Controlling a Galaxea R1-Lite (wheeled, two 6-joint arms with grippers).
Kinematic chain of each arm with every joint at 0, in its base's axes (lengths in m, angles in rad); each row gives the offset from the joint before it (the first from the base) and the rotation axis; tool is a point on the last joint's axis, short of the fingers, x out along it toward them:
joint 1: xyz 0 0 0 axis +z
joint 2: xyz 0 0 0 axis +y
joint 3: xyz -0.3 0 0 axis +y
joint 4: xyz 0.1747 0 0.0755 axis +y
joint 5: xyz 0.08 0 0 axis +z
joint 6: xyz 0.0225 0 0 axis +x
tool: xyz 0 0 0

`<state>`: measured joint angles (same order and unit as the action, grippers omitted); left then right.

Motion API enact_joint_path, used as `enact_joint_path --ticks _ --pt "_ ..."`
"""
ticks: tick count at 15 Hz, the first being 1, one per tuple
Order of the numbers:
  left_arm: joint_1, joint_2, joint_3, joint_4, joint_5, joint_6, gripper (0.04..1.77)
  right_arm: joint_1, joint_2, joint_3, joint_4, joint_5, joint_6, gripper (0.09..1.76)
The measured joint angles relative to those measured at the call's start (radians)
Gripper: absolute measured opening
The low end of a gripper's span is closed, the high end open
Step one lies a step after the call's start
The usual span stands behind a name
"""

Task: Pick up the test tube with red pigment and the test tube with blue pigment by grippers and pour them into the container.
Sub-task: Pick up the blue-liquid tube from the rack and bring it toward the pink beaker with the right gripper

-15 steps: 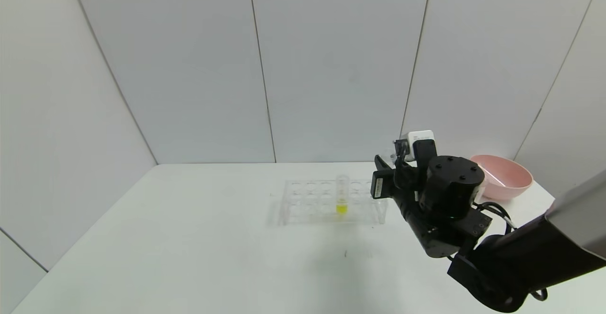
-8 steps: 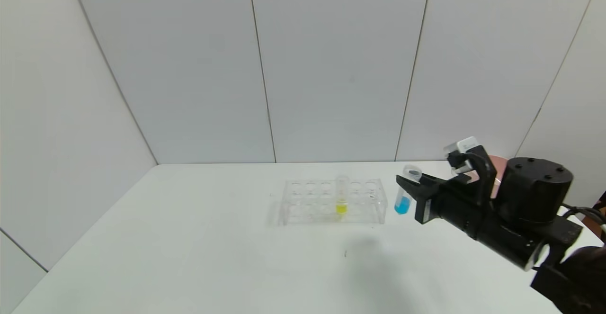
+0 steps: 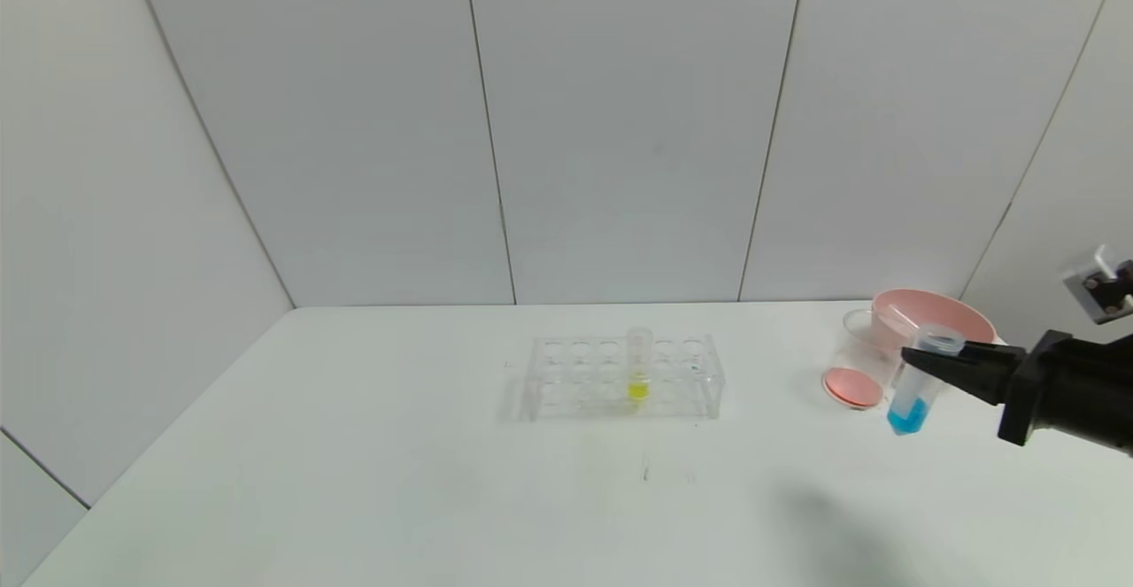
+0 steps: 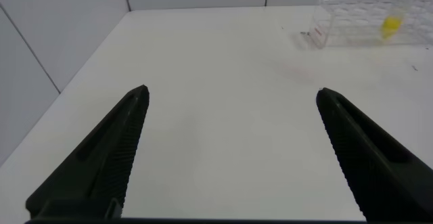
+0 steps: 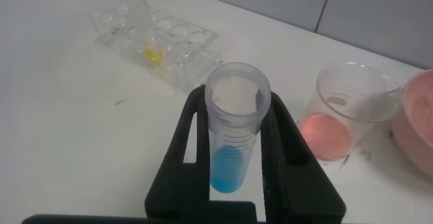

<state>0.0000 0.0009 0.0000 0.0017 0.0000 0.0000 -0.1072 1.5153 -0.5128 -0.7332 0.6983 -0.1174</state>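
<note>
At the right edge of the head view the right gripper (image 3: 929,359) reached in level — clamped on the upright test tube with blue pigment (image 3: 916,380) — beside the container (image 3: 860,357); the left gripper (image 4: 230,102) stood apart.

Blue tube aloft, container tinted red

Test tube with blue pigment (image 3: 914,379): clear, graduated, uncapped, near upright with a slight tilt, blue liquid at its rounded tip, clamped near its rim by the right gripper (image 3: 940,359) above the table, just beside the container (image 3: 859,359). Container: clear, flared rim, standing upright, shallow pinkish-red liquid inside, seemingly touching nothing.
</note>
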Motion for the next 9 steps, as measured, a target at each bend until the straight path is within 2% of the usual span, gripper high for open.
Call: enact_joint_path --ticks 2,4,9 --pt "0.0 0.0 0.0 0.0 0.0 0.0 1.76 -0.134 -0.013 -0.052 0.094 0.108 -0.103 0.49" --pt "0.0 0.0 0.0 -0.001 0.0 0.0 1.76 -0.217 0.006 -0.136 0.208 0.144 -0.213 0.49" --pt "0.0 0.0 0.0 -0.001 0.0 0.0 1.76 -0.285 0.117 -0.404 0.557 0.149 -0.51 0.49"
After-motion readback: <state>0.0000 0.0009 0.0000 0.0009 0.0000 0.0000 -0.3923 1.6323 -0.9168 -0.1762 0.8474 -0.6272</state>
